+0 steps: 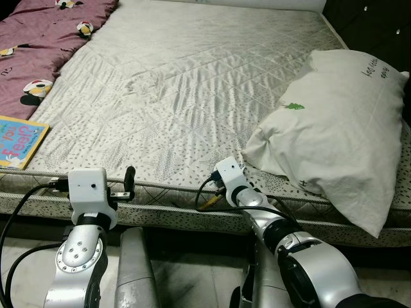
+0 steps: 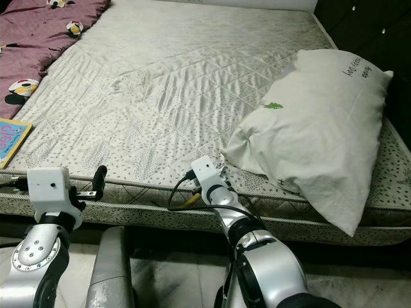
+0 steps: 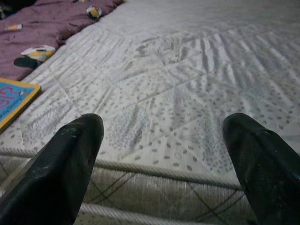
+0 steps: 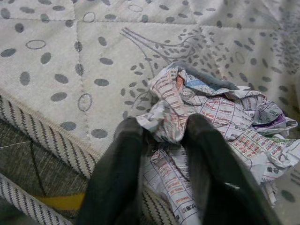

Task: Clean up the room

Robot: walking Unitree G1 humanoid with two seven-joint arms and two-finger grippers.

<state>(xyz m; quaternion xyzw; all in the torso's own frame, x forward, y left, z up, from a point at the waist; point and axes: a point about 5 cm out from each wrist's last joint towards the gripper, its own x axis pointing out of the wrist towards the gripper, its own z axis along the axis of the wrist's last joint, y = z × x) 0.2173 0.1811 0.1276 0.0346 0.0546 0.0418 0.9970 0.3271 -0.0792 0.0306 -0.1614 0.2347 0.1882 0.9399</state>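
Right gripper (image 4: pixel 161 136): closing its fingers on a crumpled paper (image 4: pixel 220 122) at the near edge of the mattress (image 1: pixel 192 83), just beside the pillow (image 1: pixel 340 128).
Left gripper (image 3: pixel 164 140): hanging released over the mattress edge — fingers spread wide, grasping nothing.
Remaining clutter: a book (image 1: pixel 19 141) is lying at the left edge, near the purple blanket (image 1: pixel 38 32).
Risk: the pinch is catching only a fold — loose paper may be tearing or slipping free on lifting.
Secondary risk: the fingertips may be snagging the mattress cover.

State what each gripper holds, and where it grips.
The right gripper pinches crumpled newspaper by its near edge, at the mattress edge; the left gripper holds nothing.
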